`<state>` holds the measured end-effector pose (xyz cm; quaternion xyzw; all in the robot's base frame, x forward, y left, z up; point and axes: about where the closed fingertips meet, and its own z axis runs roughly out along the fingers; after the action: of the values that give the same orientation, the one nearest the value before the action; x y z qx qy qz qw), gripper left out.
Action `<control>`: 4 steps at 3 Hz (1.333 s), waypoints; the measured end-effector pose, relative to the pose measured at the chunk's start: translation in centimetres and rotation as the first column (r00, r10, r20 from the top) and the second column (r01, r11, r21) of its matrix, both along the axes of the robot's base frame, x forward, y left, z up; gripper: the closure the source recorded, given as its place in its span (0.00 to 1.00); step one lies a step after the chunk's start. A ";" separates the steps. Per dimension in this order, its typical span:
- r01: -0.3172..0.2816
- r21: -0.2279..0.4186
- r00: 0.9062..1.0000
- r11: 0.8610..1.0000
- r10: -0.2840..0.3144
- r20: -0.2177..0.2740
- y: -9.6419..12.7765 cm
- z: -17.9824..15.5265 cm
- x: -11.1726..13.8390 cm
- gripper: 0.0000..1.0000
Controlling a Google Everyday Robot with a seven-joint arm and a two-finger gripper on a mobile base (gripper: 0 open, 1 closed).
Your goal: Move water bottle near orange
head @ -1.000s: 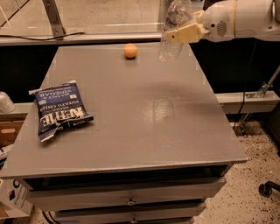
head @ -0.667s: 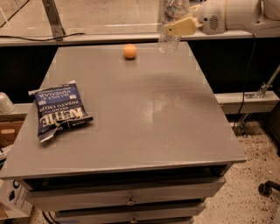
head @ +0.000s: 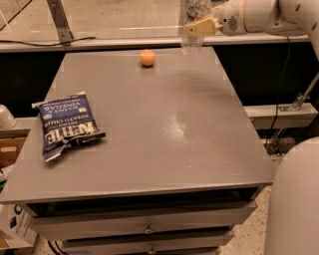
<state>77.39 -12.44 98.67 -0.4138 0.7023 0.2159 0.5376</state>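
The gripper (head: 195, 27) is located at the top of the view, above the far right corner of the surface (head: 174, 124). It projects leftward from the white arm (head: 254, 15), which enters from the right edge.

Gripper state: pinching the water bottle (head: 192, 44). One tan finger (head: 203, 26) lies across the near side of the bottle at about mid-height. The opposing finger is hidden behind the bottle.

Water bottle position: upright, clear, held at the far edge of the surface. Its upper end runs out of the top of the view. Its base sits level with the far edge; from here it cannot be told whether the base is touching the surface or clear of it.

Orange (head: 147, 58) position: resting on the surface near the far edge, to the left of the bottle. The two are near each other but not touching, with bare grey surface between them.

Other items: a dark blue bag of potato chips (head: 66, 124) lies flat on the left side of the surface, well apart from both the orange and the bottle. Below the surface, a drawer front (head: 144, 221) with a small knob faces the viewer.
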 end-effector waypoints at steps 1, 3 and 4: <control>0.011 0.009 1.000 1.000 -0.011 -0.024 0.4 -1.7 2.3 1.00; 0.003 0.019 0.997 1.000 -0.002 -0.083 3.0 -5.3 5.0 1.00; -0.006 0.035 0.995 0.999 0.009 -0.096 4.8 -6.0 6.0 1.00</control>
<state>83.35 -7.60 92.63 -0.3961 0.7219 0.2499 0.5095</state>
